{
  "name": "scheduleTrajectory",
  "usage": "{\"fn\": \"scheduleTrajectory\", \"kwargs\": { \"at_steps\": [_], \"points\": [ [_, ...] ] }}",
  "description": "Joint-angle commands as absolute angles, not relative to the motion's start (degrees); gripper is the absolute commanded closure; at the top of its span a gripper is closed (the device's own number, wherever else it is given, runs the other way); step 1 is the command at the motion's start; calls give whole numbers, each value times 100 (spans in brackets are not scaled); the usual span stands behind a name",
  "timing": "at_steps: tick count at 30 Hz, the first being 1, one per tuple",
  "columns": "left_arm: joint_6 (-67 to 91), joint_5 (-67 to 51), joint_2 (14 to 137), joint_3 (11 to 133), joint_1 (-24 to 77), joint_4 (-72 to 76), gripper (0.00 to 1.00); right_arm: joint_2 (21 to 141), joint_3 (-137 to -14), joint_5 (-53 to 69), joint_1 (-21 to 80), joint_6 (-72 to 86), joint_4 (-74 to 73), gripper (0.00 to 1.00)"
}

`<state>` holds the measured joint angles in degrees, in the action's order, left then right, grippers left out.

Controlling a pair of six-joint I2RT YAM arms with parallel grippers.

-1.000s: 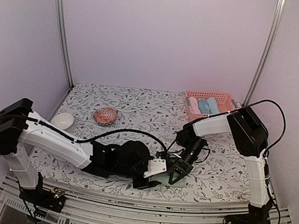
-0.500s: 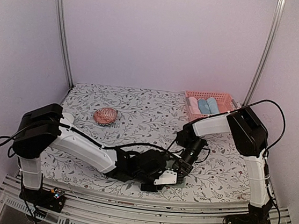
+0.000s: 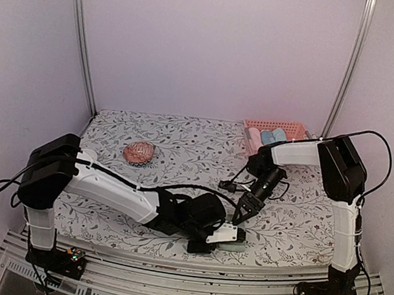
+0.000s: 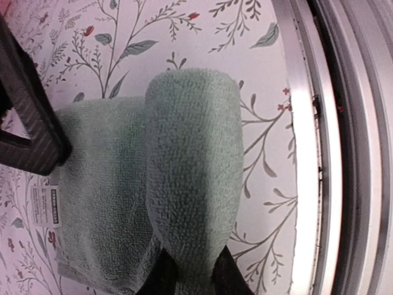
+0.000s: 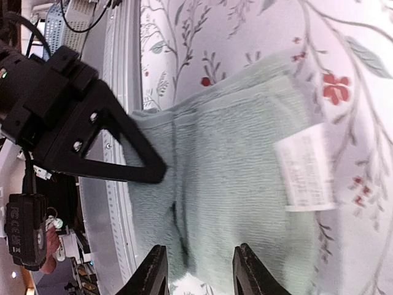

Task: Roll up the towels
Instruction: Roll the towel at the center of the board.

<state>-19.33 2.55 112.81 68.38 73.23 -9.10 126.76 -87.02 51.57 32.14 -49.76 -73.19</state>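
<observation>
Left tool (image 4: 191,270) pinches green towel (image 4: 190,166) fold; right tool (image 5: 199,265) part-open, holds nothing.

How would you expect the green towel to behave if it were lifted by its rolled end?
Probably floppy: the green towel is soft terry, only partly rolled, so its flat half would likely sag and unwind. The roll narrows where the left gripper pinches it, which suggests it is squashy and light. Its fuzzy pile should resist slipping.
</observation>
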Motion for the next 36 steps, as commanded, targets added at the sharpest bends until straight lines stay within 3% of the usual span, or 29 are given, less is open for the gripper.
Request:
{"fn": "scheduleTrajectory", "kwargs": {
  "at_steps": [1, 10, 16, 21, 28, 36],
  "points": [
    [-1247, -944, 11645, 7473, 7205, -2165, 90, 11909, -8832, 4839, 2870, -4302, -6703, 62],
    [-202, -3015, 12718, 8387, 6294, -2959, 89, 8513, -7432, 3654, 2408, -3401, -4323, 61],
    [432, -4557, 13377, 9124, 5731, -3326, 87, 6943, -6434, 4324, 2709, -3955, -4196, 53],
    [602, -5149, 13784, 9521, 5542, -3551, 85, 6916, -5756, 2957, 4112, -4269, -4311, 52],
    [771, -5135, 13929, 9551, 5436, -3596, 81, 7321, -4730, 760, 5300, -4283, -2981, 46],
    [779, -4935, 13854, 9536, 5402, -3565, 80, 8387, -4522, 305, 5928, -4334, -2294, 47]
  ]
}}
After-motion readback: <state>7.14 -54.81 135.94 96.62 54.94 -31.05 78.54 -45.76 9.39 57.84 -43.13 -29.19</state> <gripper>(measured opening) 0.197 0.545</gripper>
